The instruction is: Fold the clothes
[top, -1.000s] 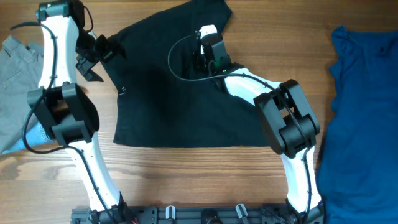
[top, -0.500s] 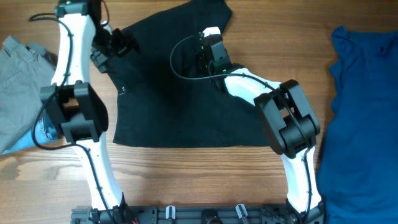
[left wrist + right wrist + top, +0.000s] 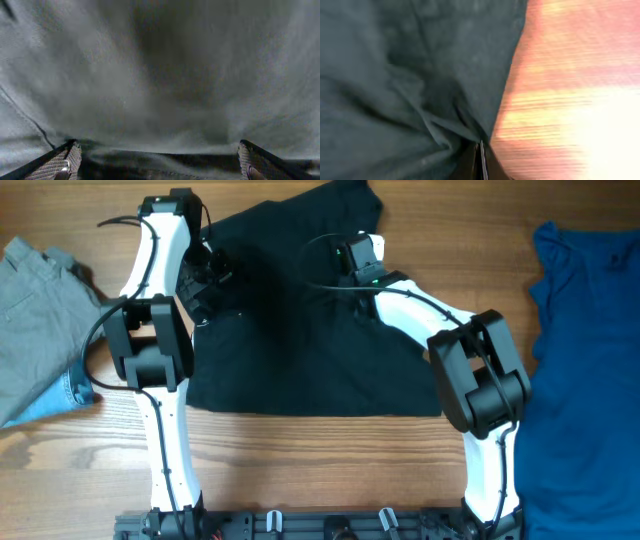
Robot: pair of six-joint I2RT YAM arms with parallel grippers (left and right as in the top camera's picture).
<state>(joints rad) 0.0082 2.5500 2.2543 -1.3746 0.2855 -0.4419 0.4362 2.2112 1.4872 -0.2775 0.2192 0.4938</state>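
The black shorts point(image 3: 300, 340) lie spread nearly flat across the middle of the bench point(image 3: 320, 455). I'd say the fold is only starting, with both arms over the cloth short of its far edge and only the right one closed.

The right end effector point(image 3: 481, 159) has its fingers drawn together on a pinch of the shorts' edge, right where the fabric meets the bare wood, and creases run into the tips. The left end effector point(image 3: 159, 162) hangs over the upper left part of the shorts with its fingers spread wide, gripping nothing.

The next move, I reckon, needs that left one to come down and close on the cloth. Then the two could carry the cloth toward the near hem evenly.

A grey garment point(image 3: 35, 320) waits far left and a blue garment point(image 3: 590, 360) far right, both cut off at the edge of view. From above, the arms cover their own fingertips. Both wrist views are blurred, so exactly how much cloth the right one has is hard to make out.
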